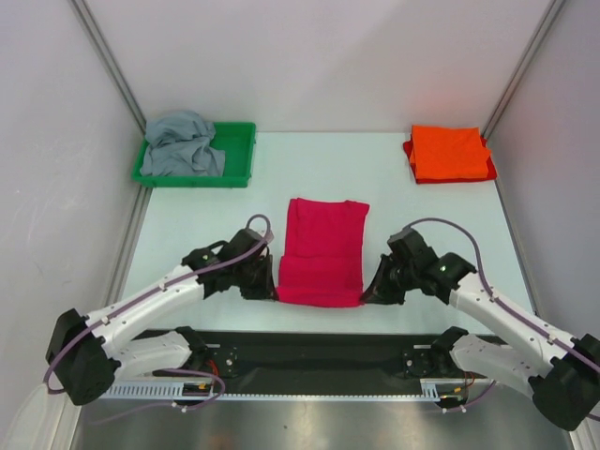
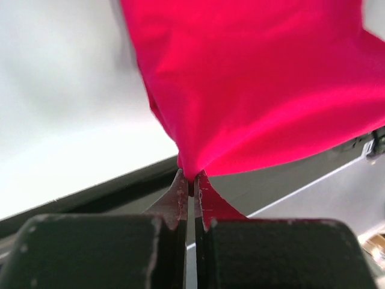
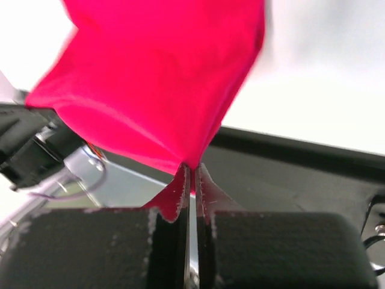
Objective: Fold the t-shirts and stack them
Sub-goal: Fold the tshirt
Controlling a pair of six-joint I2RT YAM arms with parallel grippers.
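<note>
The crimson-pink t-shirt (image 1: 322,249) lies as a long folded strip in the middle of the table. My left gripper (image 1: 272,292) is shut on its near left corner, and the cloth (image 2: 252,90) hangs lifted from the pinched tips (image 2: 191,180). My right gripper (image 1: 367,296) is shut on its near right corner, with the cloth (image 3: 162,84) bunched at the tips (image 3: 192,171). The orange t-shirt (image 1: 450,153) lies folded at the far right. The grey t-shirt (image 1: 182,145) lies crumpled in the green tray (image 1: 240,157) at the far left.
White walls with metal posts close in the table on three sides. The black base rail (image 1: 319,352) runs along the near edge, just in front of the lifted shirt edge.
</note>
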